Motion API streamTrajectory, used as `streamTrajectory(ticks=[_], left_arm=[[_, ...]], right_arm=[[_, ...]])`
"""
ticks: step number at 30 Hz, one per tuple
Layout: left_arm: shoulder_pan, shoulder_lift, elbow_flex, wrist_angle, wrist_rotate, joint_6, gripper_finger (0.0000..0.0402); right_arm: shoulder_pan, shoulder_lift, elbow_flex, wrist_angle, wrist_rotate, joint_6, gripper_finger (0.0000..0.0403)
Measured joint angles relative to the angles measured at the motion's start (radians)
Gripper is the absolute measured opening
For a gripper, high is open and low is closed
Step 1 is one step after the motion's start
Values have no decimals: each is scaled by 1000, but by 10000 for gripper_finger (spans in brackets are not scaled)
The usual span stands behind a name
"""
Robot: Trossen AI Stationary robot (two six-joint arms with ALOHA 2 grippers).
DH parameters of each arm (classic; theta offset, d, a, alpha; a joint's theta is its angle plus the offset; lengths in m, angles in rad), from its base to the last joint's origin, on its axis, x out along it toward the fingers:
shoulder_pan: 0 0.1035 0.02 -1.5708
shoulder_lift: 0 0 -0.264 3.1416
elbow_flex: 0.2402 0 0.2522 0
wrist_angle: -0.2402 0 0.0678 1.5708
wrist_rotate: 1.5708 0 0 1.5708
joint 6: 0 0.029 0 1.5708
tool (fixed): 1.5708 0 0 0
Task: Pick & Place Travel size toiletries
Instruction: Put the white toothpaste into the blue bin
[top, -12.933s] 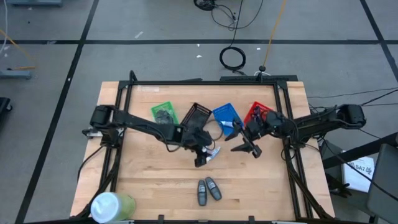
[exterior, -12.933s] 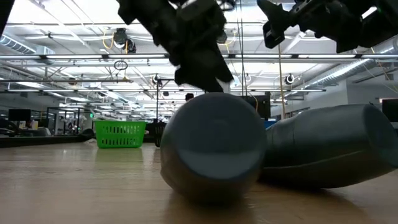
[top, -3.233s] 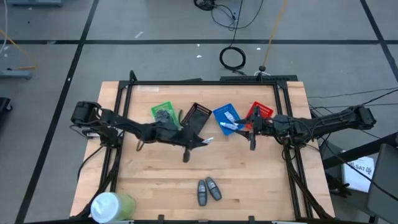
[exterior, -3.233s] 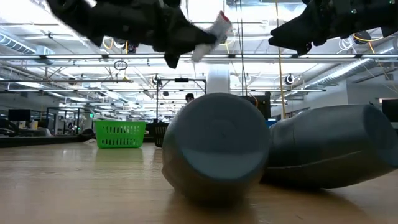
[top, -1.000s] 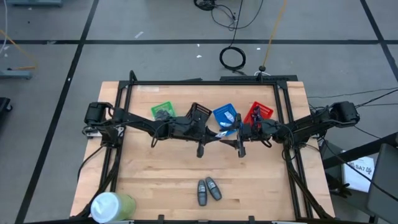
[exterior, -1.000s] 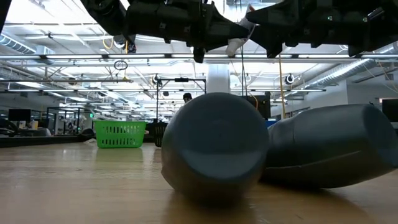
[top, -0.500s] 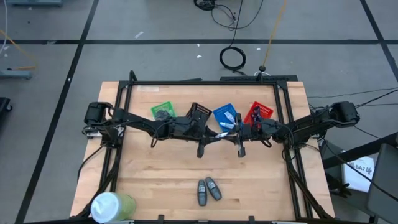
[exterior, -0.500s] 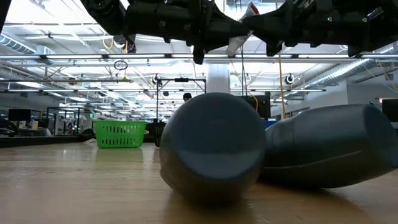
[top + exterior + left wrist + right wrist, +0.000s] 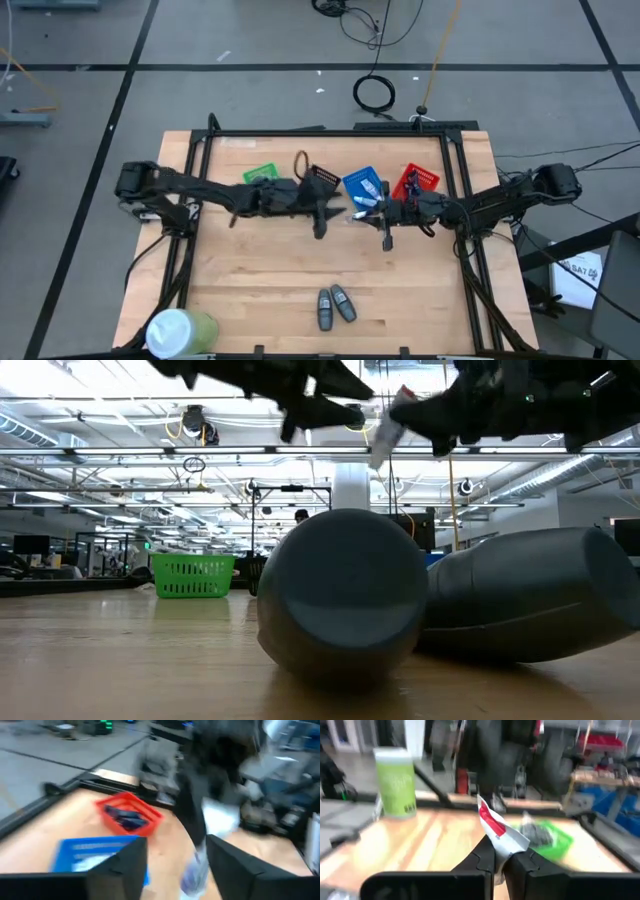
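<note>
A small white tube with a red band (image 9: pixel 495 822) is in my right gripper (image 9: pixel 499 849), which is shut on it above the table's middle (image 9: pixel 376 214), just in front of the blue basket (image 9: pixel 362 184). My left gripper (image 9: pixel 333 211) stands open a little to the tube's left, apart from it; in its wrist view the tube (image 9: pixel 196 867) hangs ahead of the open fingers (image 9: pixel 176 845). Two grey oval bottles (image 9: pixel 335 304) lie side by side near the table's front edge and fill the low view (image 9: pixel 345 595). My right gripper pinches one end of the tube (image 9: pixel 503 842) between its two fingers. The fingers lie about level and come from the table's right. The tube (image 9: pixel 384 432) sticks out past the fingertips toward the left arm, slanting down, lifted clear of the table.
Green (image 9: pixel 262 177), black (image 9: pixel 320 181), blue and red (image 9: pixel 415 181) baskets stand in a row at the back; dark pieces lie in the red one (image 9: pixel 126 817). A large white-and-green cylinder (image 9: pixel 180 330) stands at the front left corner. Bare wood lies between baskets and bottles.
My left gripper has opened, let go of the tube and drawn back toward the table's left, rising. The tube has passed to my right gripper, which has shut on it, and now slants down from it.
</note>
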Motion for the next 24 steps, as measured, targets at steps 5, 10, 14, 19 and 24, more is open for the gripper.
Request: streamTrajectory(ticks=[5, 10, 14, 19, 24], left_arm=[[-4, -148, 7, -281, -97, -19, 261], [-27, -277, -51, -392, -257, -39, 279], [-42, -348, -125, -397, -318, -68, 277], [-50, -409, -213, -389, -379, -102, 264], [-37, -409, -292, -344, -392, -139, 251]], right_arm=[[-20, -109, 0, -184, 133, 1, 11], [-36, -210, -2, -397, 336, 0, 11], [-74, -225, -39, -416, 413, 42, 11], [-148, -173, -102, -310, 405, 66, 11], [-221, -86, -136, -218, 301, 88, 11]])
